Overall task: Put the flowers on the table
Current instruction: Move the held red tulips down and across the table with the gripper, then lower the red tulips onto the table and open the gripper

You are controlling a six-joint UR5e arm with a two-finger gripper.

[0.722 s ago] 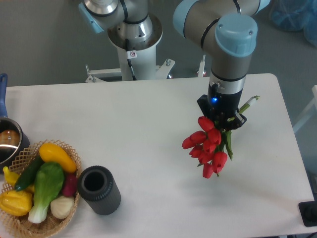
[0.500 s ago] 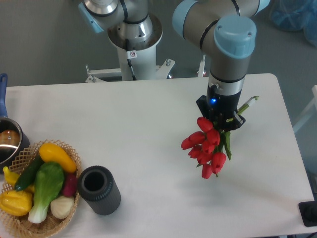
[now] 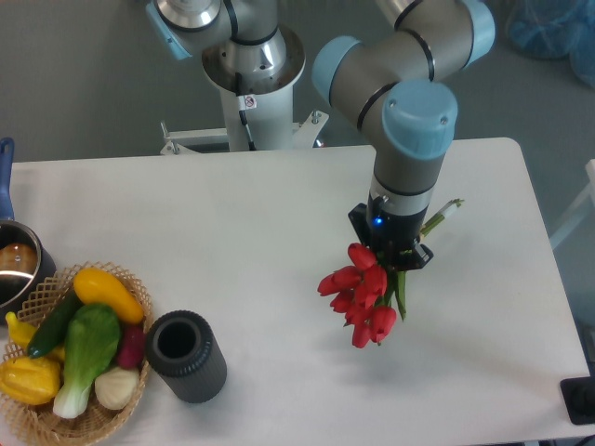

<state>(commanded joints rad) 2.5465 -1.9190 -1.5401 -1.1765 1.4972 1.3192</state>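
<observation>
The flowers (image 3: 359, 295), a bunch of red tulip blooms with green stems, hang from my gripper (image 3: 389, 246) over the right half of the white table (image 3: 251, 232). The blooms point down and to the left; a pale stem end sticks out to the upper right of the gripper. The gripper is shut on the stems, its fingertips hidden by the wrist and blooms. The blooms seem to hang a little above the tabletop, with a faint shadow under them.
A black cylinder (image 3: 186, 357) stands at the front left. Beside it a wicker basket (image 3: 112, 409) holds a bok choy (image 3: 85, 351), yellow vegetables and a red radish. A metal pot (image 3: 17, 265) sits at the left edge. The robot base (image 3: 253, 84) stands behind the table.
My gripper has moved left and slightly toward the front with the flowers still in it. Nothing else has moved.
</observation>
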